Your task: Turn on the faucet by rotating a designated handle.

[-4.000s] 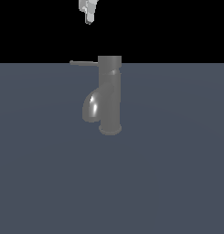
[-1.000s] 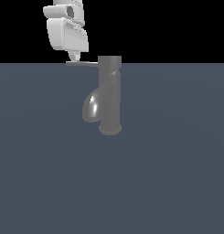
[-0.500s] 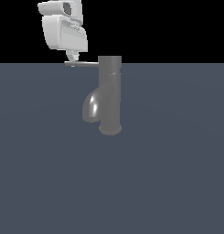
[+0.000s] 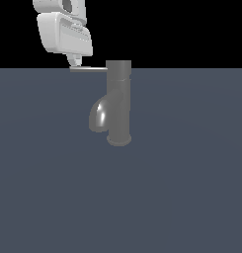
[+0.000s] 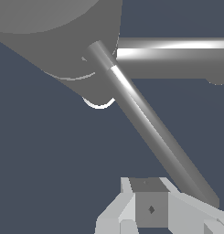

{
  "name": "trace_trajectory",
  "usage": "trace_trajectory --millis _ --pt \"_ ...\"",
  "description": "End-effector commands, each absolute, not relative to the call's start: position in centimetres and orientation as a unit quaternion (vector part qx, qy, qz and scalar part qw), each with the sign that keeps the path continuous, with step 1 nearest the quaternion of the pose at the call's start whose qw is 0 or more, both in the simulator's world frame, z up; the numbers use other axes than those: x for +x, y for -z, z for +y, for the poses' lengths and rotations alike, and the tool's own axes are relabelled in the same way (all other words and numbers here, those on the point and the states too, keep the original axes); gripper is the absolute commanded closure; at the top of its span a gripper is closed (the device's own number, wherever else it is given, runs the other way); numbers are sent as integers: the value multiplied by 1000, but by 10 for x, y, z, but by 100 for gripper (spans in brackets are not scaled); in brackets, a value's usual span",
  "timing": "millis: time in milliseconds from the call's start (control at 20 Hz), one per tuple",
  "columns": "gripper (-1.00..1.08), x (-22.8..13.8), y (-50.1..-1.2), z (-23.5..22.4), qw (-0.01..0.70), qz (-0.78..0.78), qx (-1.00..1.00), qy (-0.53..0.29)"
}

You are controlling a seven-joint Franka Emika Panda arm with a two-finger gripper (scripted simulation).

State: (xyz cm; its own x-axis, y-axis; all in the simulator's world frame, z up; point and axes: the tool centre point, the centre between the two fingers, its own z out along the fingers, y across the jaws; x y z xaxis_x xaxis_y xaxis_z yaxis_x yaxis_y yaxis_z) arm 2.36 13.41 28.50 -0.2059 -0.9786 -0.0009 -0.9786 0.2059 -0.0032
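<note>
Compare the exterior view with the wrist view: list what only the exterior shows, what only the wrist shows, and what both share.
Only the exterior view shows the faucet whole, upright on its flared base, with the curved spout low on the exterior view's left and the gripper's white body above the rod's outer end.

Only the wrist view shows the rod's length close up, running from the cap down to a fingertip beside its tip.

Both show the handle, the faucet's cap and the dark surface.
</note>
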Motion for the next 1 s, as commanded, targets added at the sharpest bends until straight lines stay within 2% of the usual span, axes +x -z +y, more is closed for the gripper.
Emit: trace_trajectory --millis 0,950 --pt "108 23 -285 134 1 777 -630 2" --pt "108 -22 -285 103 1 776 -631 1"
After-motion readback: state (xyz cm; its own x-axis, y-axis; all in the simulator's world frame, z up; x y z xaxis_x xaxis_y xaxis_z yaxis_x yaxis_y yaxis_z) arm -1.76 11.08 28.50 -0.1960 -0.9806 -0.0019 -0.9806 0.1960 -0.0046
